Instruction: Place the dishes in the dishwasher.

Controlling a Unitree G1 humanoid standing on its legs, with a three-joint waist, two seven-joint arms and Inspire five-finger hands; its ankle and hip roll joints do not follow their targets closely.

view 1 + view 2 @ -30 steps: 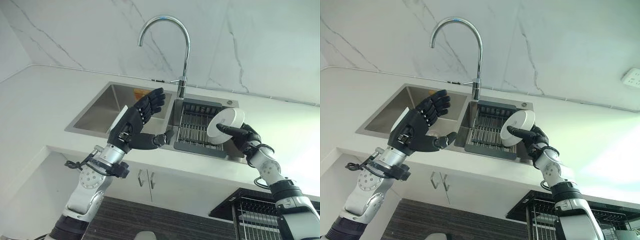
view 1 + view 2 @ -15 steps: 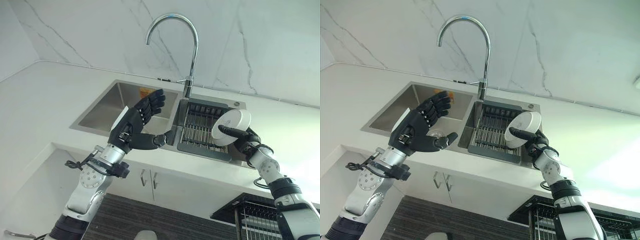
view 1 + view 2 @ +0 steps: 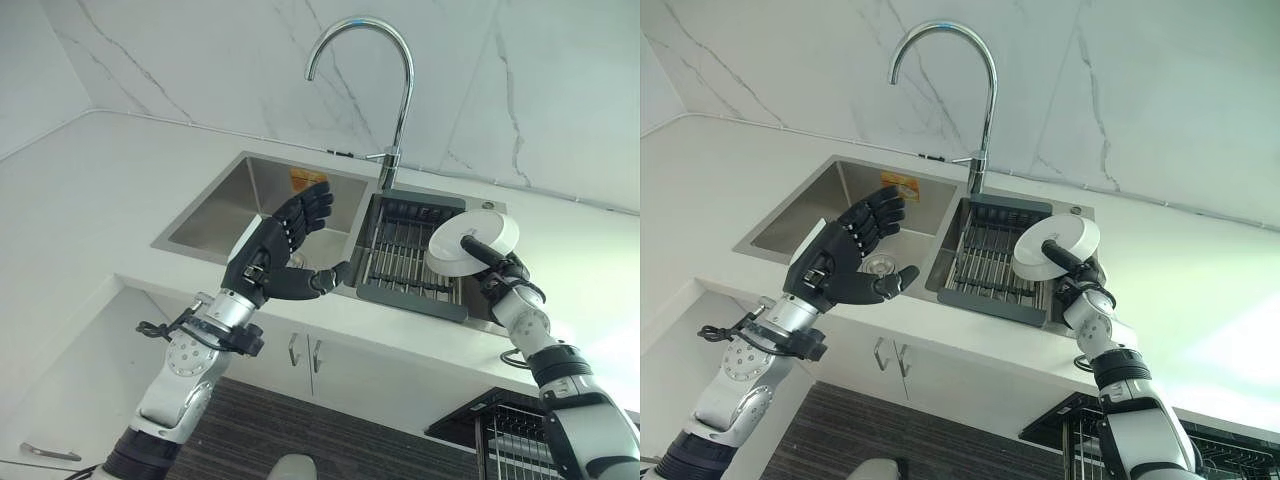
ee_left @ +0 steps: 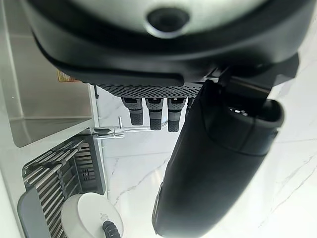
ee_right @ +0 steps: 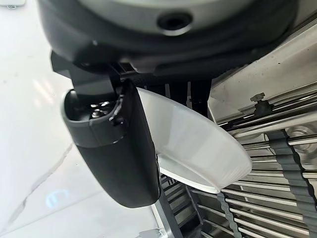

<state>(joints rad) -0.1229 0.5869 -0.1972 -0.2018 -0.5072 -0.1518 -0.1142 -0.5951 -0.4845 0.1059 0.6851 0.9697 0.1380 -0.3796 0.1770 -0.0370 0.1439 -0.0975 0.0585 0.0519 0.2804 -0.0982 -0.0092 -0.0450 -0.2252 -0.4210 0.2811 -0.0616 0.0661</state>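
Glossy white bowl [image 3: 471, 242]; brushed steel sink [image 3: 225, 210].

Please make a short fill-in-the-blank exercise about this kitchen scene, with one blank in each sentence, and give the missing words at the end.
1. The right hand holds a white ____ above the dish rack.
2. The left hand is open, its fingers straight, and it holds ____.
3. The dish rack sits in the basin directly below the curved chrome ____.
4. A yellow sticker is on the back wall of the ____ basin of the sink.

Missing words: bowl; nothing; faucet; left
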